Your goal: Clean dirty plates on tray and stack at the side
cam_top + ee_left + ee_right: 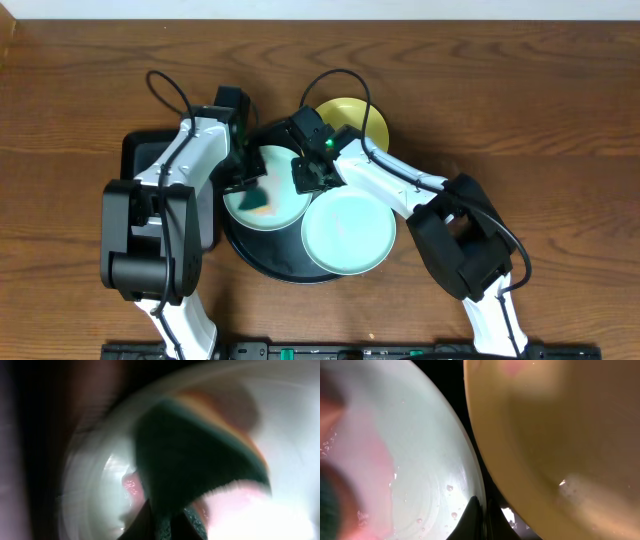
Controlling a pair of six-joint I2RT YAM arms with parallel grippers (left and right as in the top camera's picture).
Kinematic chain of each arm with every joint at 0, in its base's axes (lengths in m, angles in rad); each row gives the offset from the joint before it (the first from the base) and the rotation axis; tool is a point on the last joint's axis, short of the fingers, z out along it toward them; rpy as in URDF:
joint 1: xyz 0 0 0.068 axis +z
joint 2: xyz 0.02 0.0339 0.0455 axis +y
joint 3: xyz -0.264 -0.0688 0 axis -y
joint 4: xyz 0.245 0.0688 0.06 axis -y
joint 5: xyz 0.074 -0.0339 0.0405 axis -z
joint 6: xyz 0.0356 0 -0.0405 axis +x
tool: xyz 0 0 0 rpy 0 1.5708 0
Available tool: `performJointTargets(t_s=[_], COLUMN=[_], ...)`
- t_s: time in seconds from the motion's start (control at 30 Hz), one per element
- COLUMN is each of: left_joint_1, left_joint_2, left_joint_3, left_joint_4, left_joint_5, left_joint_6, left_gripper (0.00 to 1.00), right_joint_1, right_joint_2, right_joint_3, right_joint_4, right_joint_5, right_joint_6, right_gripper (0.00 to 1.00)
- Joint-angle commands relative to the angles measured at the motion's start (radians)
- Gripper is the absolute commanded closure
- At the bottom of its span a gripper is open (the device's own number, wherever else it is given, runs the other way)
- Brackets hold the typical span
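At the near edge of the round black tray (270,262) lies a clean-looking mint-blue plate (348,232). Just behind it and to the left, a second mint-blue plate (285,205) also sits on the tray, beaded with droplets in the right wrist view (420,460). The left gripper (245,182) pinches a green and orange sponge (258,195) and presses it onto this plate; its wrist camera shows the sponge (190,450) blurred. The right gripper (308,178) has its fingertips nipped together on the same plate's far-right rim. Farther back, a pale yellow plate (360,115) lies at the tray's far edge; whether it rests on the rim cannot be told. A black rectangular tray (140,160) sits left, under the left arm, on the wooden table (560,120).
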Motion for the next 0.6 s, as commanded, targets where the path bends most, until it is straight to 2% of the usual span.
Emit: performJointTargets(t_s=[0.0, 0.07, 0.17, 0.23, 0.27, 0.37, 0.4, 0.57], left_joint_1=[0.018, 0.017, 0.017, 0.017, 0.017, 0.017, 0.017, 0.017], left_joint_2=[0.021, 0.021, 0.021, 0.021, 0.021, 0.021, 0.021, 0.021], left_joint_3=[-0.017, -0.017, -0.017, -0.017, -0.017, -0.017, -0.017, -0.017], left_joint_4=[-0.032, -0.029, 0.005, 0.033, 0.049, 0.052, 0.051, 0.087], left_joint_5=[-0.388, -0.34, -0.165, 0.013, 0.178, 0.407, 0.446, 0.444], left_joint_6=[-0.198, -0.174, -0.042, 0.082, 0.199, 0.37, 0.391, 0.384], left_gripper=[0.92, 0.93, 0.93, 0.93, 0.92, 0.93, 0.92, 0.93], right_joint_1=[0.008, 0.008, 0.008, 0.008, 0.008, 0.008, 0.008, 0.008], right_joint_2=[0.023, 0.023, 0.023, 0.023, 0.023, 0.023, 0.023, 0.023], right_joint_3=[0.004, 0.004, 0.004, 0.004, 0.004, 0.004, 0.004, 0.004], right_joint_4=[-0.002, 0.001, 0.0, 0.0, 0.0, 0.0, 0.0, 0.0], right_joint_5=[0.026, 0.026, 0.026, 0.026, 0.026, 0.026, 0.026, 0.026], right_joint_6=[-0.006, -0.006, -0.006, -0.006, -0.006, -0.006, -0.006, -0.006], right_gripper=[0.99, 0.99, 0.99, 0.99, 0.99, 0.99, 0.99, 0.99])
